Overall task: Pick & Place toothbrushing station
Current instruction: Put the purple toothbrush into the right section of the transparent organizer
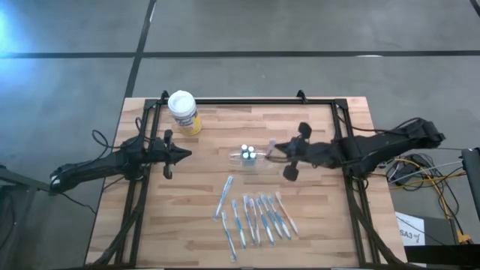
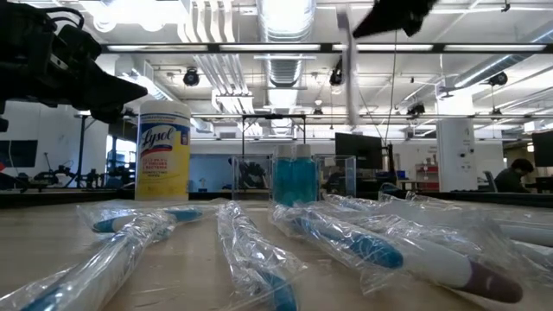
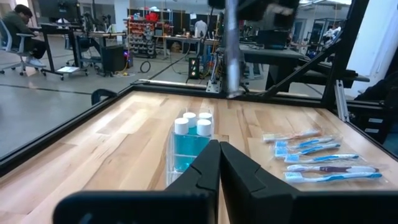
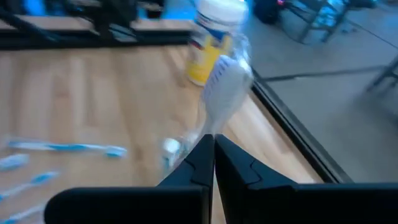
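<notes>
Pinching a toothbrush [image 4: 225, 87], right hand [image 4: 213, 144] hovers over holder [image 1: 248, 157]; canister [image 1: 184, 112] nearby.

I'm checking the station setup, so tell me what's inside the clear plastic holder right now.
Inside the clear holder stand small bottles of blue liquid with white caps; four caps are visible. No toothbrush is in it. The left claw hides the holder's lower part in its wrist view.

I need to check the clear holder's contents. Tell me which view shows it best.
The left wrist view: the clear holder stands close ahead, with four white caps over blue. The high view shows it small from above. The low view shows it behind wrapped toothbrushes. The right wrist view is blurred.
</notes>
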Available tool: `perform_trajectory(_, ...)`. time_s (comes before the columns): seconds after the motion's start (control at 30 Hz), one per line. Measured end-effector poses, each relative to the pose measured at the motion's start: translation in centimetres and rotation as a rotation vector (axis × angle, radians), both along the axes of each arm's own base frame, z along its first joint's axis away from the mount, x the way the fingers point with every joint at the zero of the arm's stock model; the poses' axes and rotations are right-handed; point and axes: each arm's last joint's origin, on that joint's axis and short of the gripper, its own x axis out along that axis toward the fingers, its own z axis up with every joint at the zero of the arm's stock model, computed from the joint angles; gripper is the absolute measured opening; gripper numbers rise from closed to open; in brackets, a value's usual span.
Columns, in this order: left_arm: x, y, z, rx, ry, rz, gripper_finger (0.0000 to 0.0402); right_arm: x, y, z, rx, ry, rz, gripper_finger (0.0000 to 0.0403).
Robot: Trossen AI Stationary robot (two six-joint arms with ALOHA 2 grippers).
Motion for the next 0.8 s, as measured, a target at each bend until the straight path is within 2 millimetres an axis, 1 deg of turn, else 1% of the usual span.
perform_trajectory(0.17, 0.0, 0.0, 0.0, 0.012, 0.001, 0.002, 0.0009, -0.7, -2.0, -2.4, 0.005, -0.066, -0.069, 0.0008)
perform_trajectory(0.3, 0.0, 0.0, 0.0, 0.013, -0.002, 0.003, 0.0014, -0.8, -3.0, -3.9, -0.027, -0.106, -0.094, 0.0008)
perform_trajectory(0.43, 0.0, 0.0, 0.0, 0.012, -0.003, 0.005, 0.0016, -0.7, -3.5, -4.2, -0.034, -0.166, -0.11, 0.0008)
perform_trajectory(0.67, 0.0, 0.0, 0.0, 0.011, -0.003, 0.007, 0.0008, -0.5, -3.7, -4.4, -0.039, -0.199, -0.113, 0.0008)
perform_trajectory(0.8, 0.0, 0.0, 0.0, 0.009, -0.003, 0.007, 0.0013, -0.7, -3.7, -5.0, -0.007, -0.14, -0.129, 0.0008)
